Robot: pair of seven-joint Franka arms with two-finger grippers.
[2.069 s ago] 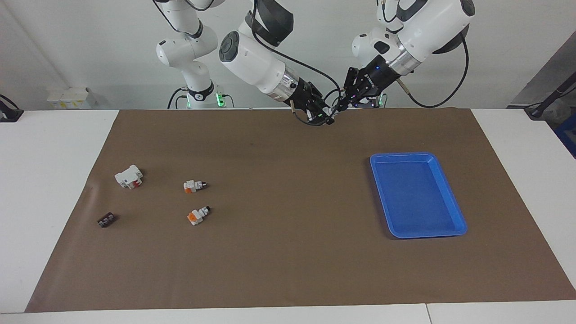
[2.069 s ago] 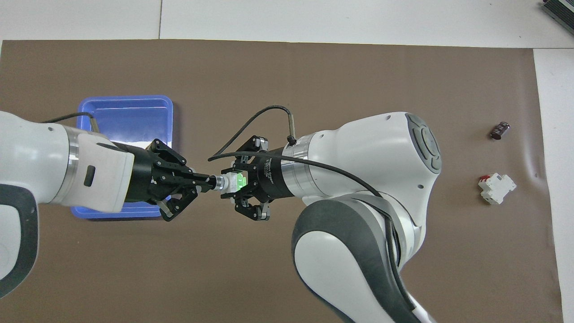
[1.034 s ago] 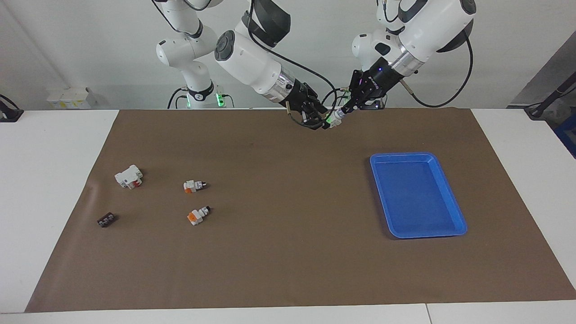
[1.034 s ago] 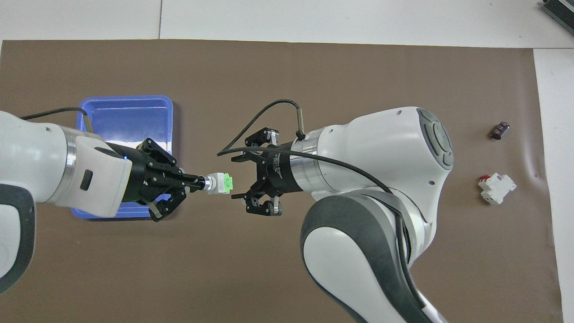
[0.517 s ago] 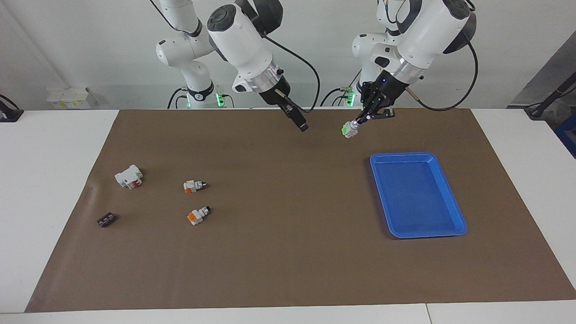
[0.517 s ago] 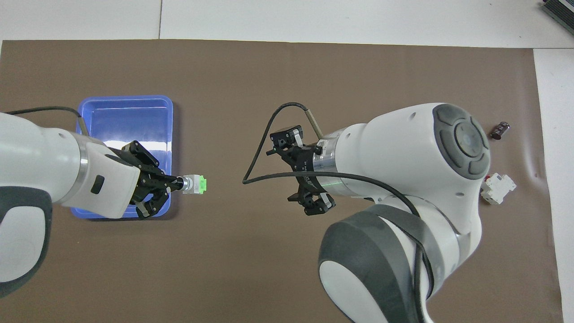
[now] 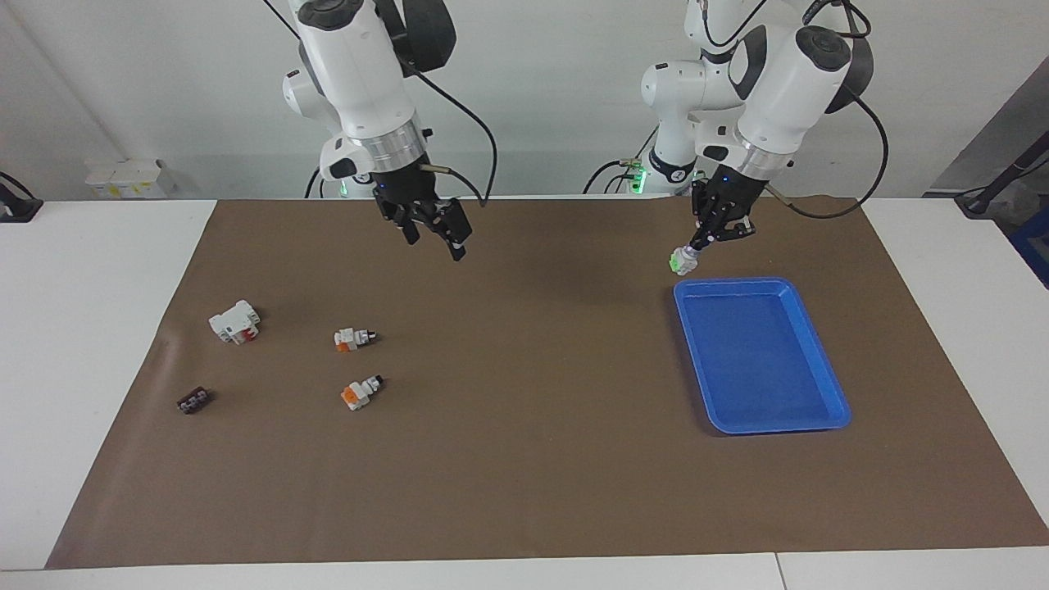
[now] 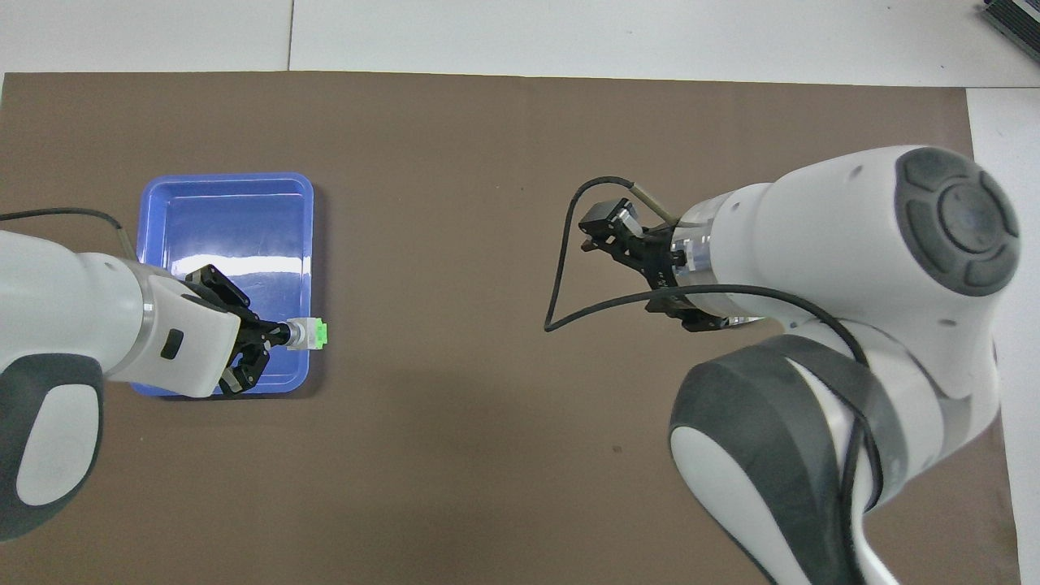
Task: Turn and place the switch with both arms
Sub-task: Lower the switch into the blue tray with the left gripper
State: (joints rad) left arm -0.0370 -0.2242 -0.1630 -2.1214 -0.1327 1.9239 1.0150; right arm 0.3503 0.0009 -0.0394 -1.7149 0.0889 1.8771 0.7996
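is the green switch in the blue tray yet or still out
Out. The left gripper is shut on the switch, holding it in the air beside the blue tray, which has nothing in it.

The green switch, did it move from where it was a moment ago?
Yes. The switch, held by the left gripper, has travelled toward the blue tray and now hangs by its rim nearest the robots.
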